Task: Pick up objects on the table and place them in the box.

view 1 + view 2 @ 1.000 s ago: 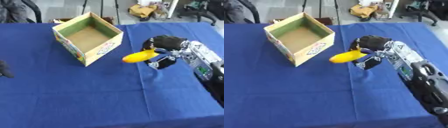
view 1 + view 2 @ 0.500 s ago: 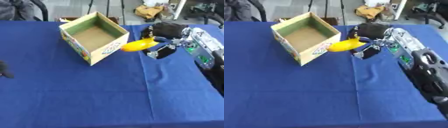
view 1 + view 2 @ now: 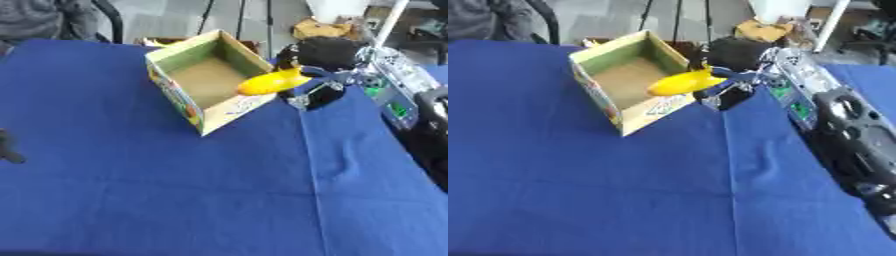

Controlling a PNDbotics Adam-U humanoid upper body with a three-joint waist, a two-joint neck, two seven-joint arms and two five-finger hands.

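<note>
Whereas 1 second ago it hung over bare blue surface (image 3: 175,200), the right hand (image 3: 325,54), fingers curled round the banana (image 3: 271,82), now holds it above the box (image 3: 207,80) rim, so release seems near.

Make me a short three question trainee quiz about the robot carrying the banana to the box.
1. True or false: the banana already lies on the floor of the cardboard box.
2. Which hand holds the banana: A left, B right?
3. Fill in: the tablecloth is ____ in colour.

Key: 1 false, it is held at the box's near right rim by the right hand, fingers curled round it. 2 B; the left hand barely shows at the left edge. 3 blue.
</note>
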